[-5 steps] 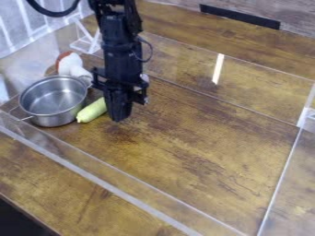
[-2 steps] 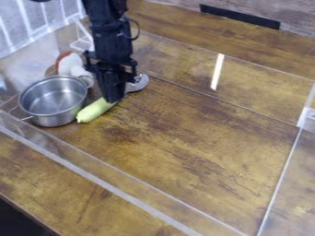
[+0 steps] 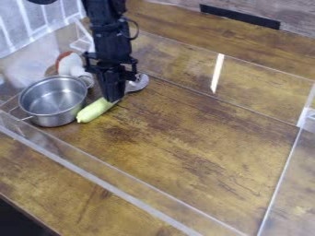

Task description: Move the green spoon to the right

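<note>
My hand (image 3: pixel 113 98): moved toward 12 o'clock; clenched, whether on the spoon I can't tell.
Green spoon (image 3: pixel 95 111): handle toward my 8 o'clock, bowl toward 2.

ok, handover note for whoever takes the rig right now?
Jaws: shut, down at the green spoon; can't tell from this view if they grip it.
Spoon: on the table just right of the steel pot, bowl end away from the camera, behind the jaws.
Done: arm at the spoon.
Left: confirm the grip, move the spoon right, release.
</note>
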Available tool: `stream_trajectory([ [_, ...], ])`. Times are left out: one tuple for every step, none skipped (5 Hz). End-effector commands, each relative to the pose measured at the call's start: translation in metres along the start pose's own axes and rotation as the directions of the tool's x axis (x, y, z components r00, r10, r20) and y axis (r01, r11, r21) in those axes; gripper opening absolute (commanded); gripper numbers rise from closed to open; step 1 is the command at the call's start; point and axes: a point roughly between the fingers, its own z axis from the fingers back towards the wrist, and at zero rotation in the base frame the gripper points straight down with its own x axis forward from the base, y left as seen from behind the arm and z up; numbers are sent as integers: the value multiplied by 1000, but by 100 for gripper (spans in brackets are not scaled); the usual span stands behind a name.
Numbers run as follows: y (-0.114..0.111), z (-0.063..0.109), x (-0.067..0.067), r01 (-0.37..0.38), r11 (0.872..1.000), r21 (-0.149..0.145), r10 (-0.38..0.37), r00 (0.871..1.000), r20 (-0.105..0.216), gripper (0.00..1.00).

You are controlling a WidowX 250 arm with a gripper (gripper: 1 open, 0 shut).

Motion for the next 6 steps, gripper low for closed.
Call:
stream_trajectory([
  [5, 12, 7, -55, 998, 1, 55, 997, 50, 0],
  [-7, 30, -5, -90, 996, 0, 90, 994, 69, 0],
  [-19, 49, -18, -129, 992, -3, 128, 987, 94, 0],
  [-39, 78, -18, -100, 995, 13, 98, 988, 123, 0],
  [-42, 78, -15, -83, 996, 18, 80, 990, 118, 0],
  [-27, 60, -20, -116, 993, 19, 114, 988, 106, 100],
])
